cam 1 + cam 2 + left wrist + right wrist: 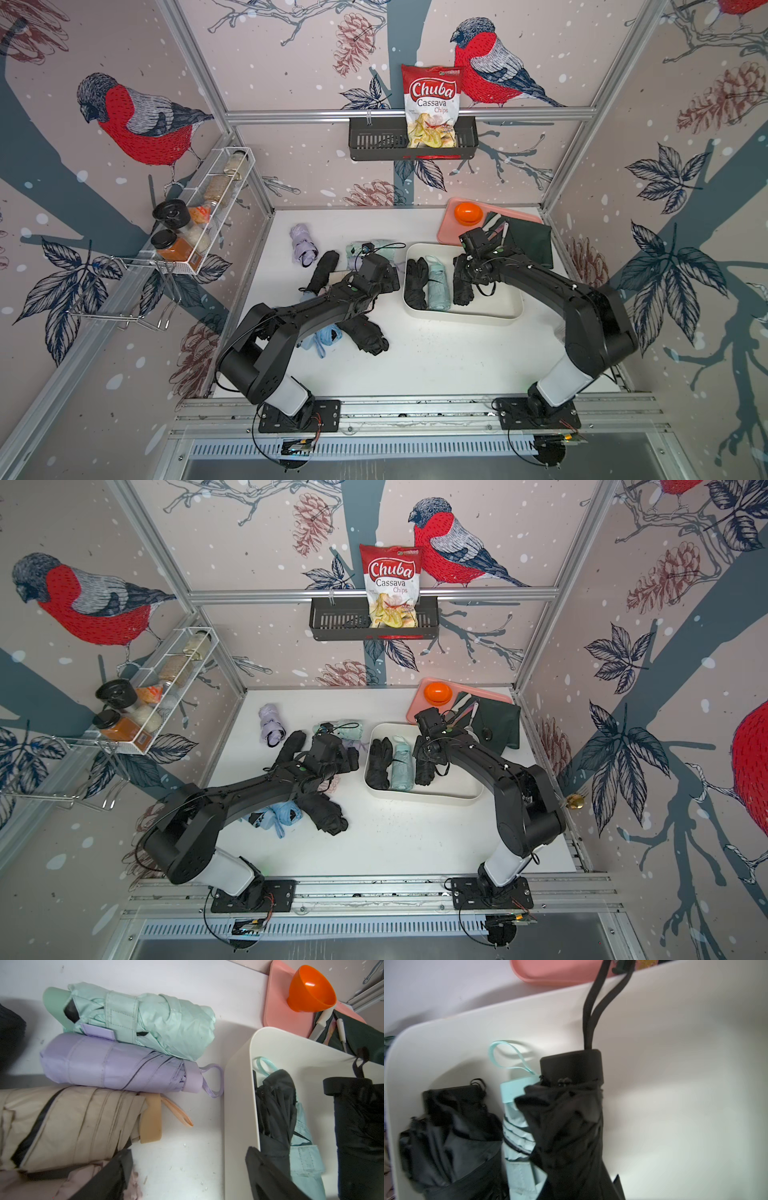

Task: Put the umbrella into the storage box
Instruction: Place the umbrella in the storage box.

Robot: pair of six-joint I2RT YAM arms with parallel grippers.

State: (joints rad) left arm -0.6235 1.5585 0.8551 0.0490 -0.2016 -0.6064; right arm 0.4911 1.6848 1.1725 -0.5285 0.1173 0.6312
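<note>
**Q:** Right gripper [464, 277], fingers?
**A:** Clamped on the black umbrella [571, 1126]. It runs straight out from between them, handle cap foremost, with the strap looped against the far wall of the box [685, 1084].

**Q:** Where is that umbrella relative to the box?
**A:** Within the walls, just beside the blue umbrella [517, 1126] and partly over it. Beyond the blue one lies the other black umbrella [452, 1130]. Whether the held one rests on the box floor cannot be told.

**Q:** Left gripper [188, 1150]?
**A:** Fingers apart, with nothing between them but bare table [182, 1167] and the box's side wall. It hangs over the gap between the box and the beige umbrella [68, 1124].

**Q:** Progress?
**A:** Two umbrellas are stowed, and a third is judged to be at the point of release. Outside the box are the beige umbrella, the lilac umbrella [112, 1066] and the mint umbrella [145, 1020]. Both top views show several more on the table. If all are to go in, well under half is done.
</note>
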